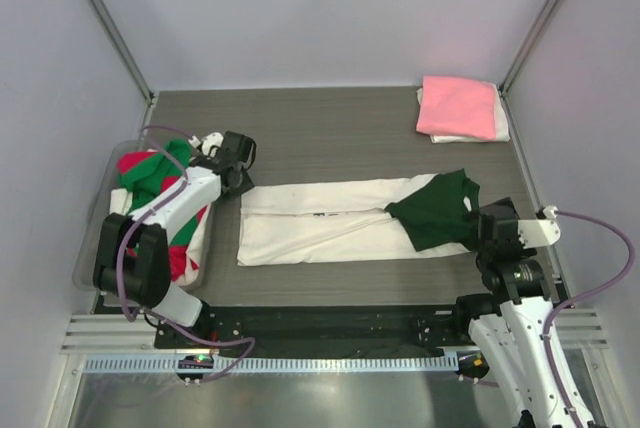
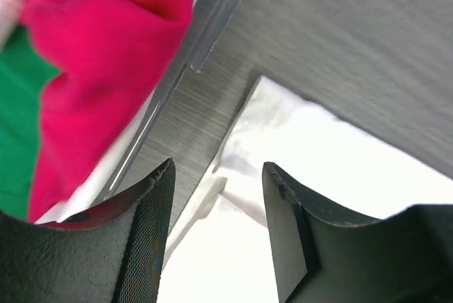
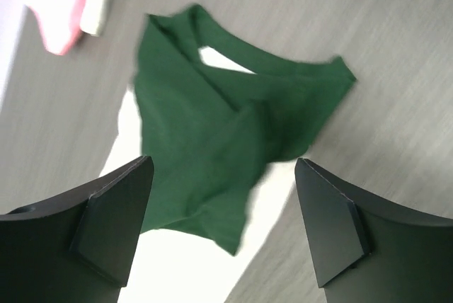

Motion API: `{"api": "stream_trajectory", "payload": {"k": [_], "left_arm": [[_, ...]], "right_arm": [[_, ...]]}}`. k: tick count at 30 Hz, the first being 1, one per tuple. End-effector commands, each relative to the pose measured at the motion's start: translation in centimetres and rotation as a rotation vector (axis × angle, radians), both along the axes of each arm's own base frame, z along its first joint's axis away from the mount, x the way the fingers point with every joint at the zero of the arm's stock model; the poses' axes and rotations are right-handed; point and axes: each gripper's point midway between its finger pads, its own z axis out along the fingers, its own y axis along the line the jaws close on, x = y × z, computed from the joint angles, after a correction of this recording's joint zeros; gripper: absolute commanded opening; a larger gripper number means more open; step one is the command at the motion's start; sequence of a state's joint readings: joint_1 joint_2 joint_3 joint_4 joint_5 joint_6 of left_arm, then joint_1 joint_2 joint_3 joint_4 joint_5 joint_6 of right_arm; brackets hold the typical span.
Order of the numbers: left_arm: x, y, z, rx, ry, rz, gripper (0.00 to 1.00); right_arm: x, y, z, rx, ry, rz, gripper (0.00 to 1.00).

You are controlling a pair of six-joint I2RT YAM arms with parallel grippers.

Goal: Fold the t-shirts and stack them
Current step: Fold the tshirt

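Jaws apart, cream-white t-shirt (image 1: 330, 223) folded lengthwise (dark green neck)

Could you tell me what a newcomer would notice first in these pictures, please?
A long cream-white t-shirt lies folded lengthwise in the middle of the table, its dark green part at the right end. The left pincer and right pincer stand open and empty at its two ends. A folded pink t-shirt sits at the far right corner; a clear tub of red and green shirts stands on the left.
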State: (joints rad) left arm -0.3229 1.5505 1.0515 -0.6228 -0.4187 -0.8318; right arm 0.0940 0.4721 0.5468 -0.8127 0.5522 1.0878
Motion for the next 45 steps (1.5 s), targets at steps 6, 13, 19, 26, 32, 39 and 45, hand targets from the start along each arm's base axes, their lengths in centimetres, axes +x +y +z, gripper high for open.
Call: {"api": "stream_trajectory", "payload": {"k": [6, 13, 19, 26, 32, 39, 45], "left_arm": [[2.8, -5.0, 6.9, 0.116, -0.172, -0.186, 0.52], [4.4, -11.9, 2.8, 0.111, -0.031, -0.378, 0.47], [2.2, -13.1, -2.8, 0.061, 0.124, -0.419, 0.47], [-2.8, -11.9, -7.2, 0.081, 0.28, -0.409, 0.46], [-9.8, -11.8, -8.6, 0.06, 0.357, -0.409, 0.46], [-18.6, -12.8, -8.4, -0.051, 0.446, -0.378, 0.46], [-23.1, -15.4, -7.3, -0.171, 0.454, -0.418, 0.48]], "right_arm": [[6.0, 3.5, 6.9, -0.026, -0.17, 0.262, 0.83], [9.8, 8.8, -0.3, 0.163, 0.037, 0.478, 0.84], [8.4, 8.1, -4.8, 0.181, 0.156, 0.417, 0.84], [8.5, 11.4, -10.4, 0.312, 0.371, 0.57, 0.87], [9.9, 12.9, -12.1, 0.355, 0.426, 0.643, 0.87], [13.8, 19.1, -12.2, 0.41, 0.465, 0.852, 0.87], [17.3, 24.0, -13.8, 0.417, 0.506, 0.937, 0.87]]}}
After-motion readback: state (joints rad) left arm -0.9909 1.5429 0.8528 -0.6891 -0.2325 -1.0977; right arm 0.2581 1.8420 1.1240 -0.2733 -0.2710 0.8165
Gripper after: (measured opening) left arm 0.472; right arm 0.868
